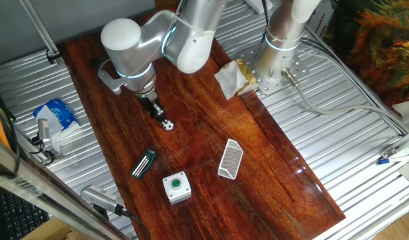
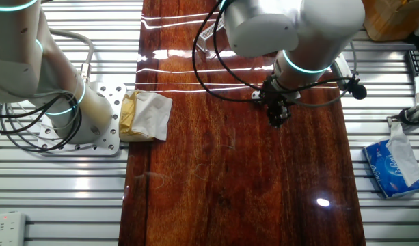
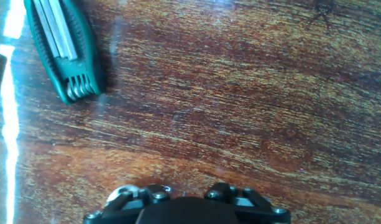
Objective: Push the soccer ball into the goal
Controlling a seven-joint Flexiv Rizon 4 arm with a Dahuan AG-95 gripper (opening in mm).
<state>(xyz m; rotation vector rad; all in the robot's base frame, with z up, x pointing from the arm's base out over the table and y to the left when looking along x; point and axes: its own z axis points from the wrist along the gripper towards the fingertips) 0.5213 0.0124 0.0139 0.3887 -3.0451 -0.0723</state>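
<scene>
The soccer ball (image 1: 167, 125), tiny and white with black patches, lies on the dark wood table. My gripper (image 1: 157, 112) points down with its tips just up-left of the ball, touching or nearly touching it; the jaws look shut and empty. The goal (image 1: 230, 159), a small white mesh frame, lies to the lower right of the ball, well apart from it. In the other fixed view my gripper (image 2: 277, 114) stands over the wood, and the ball does not show, but the goal shows in part at the top edge. In the hand view only the gripper's base (image 3: 187, 208) shows at the bottom edge, and the ball is not clearly visible.
A dark green striped bar (image 1: 143, 163) lies below-left of the ball and shows in the hand view (image 3: 63, 50). A white box with a green button (image 1: 177, 187) sits near the front. Crumpled paper (image 1: 231, 79) lies by the second arm's base (image 1: 274, 67). A blue tissue pack (image 1: 55, 115) lies off the left edge.
</scene>
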